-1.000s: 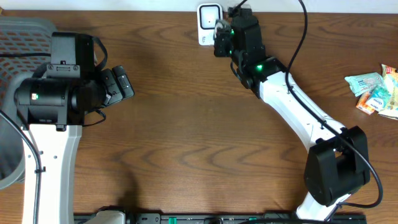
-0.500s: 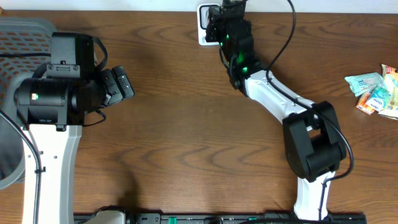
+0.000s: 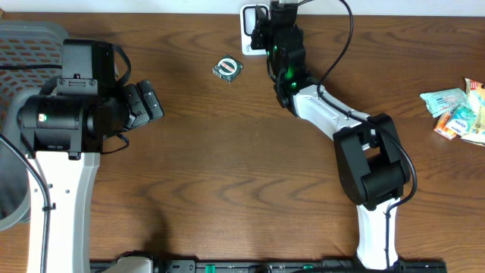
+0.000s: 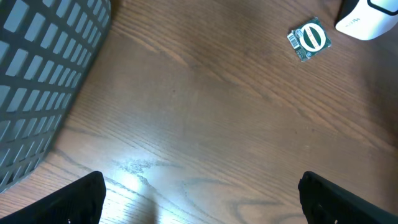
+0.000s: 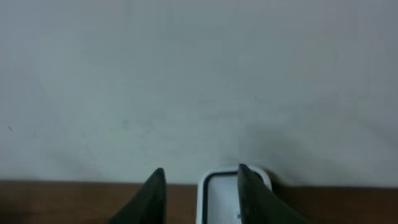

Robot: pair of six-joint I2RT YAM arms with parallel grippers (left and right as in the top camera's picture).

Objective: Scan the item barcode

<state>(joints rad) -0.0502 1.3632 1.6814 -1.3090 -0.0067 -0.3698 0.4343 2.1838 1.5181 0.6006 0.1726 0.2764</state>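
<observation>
Green and white, the small square packet (image 3: 226, 68) lies flat on the wooden table (image 3: 227, 167), held by neither arm. It sits off to the left of the right gripper (image 5: 201, 169) and slightly behind its tips. From the left gripper (image 4: 202, 177) it is well ahead and to the right. The right fingers (image 5: 155, 193) stand apart with nothing between them, and the white scanner (image 5: 224, 193) is just beyond their tips, against the wall. The left fingers (image 4: 74, 199) are spread wide and empty. The packet probably has to be picked up and shown to the scanner. To do that well, the right fingers should back away from the scanner, swing left and come straight down over the packet. They should close across its edges, not over the striped patch that may be the barcode. The packet looks thin and may skid on the wood, so a slow squeeze is wise.
</observation>
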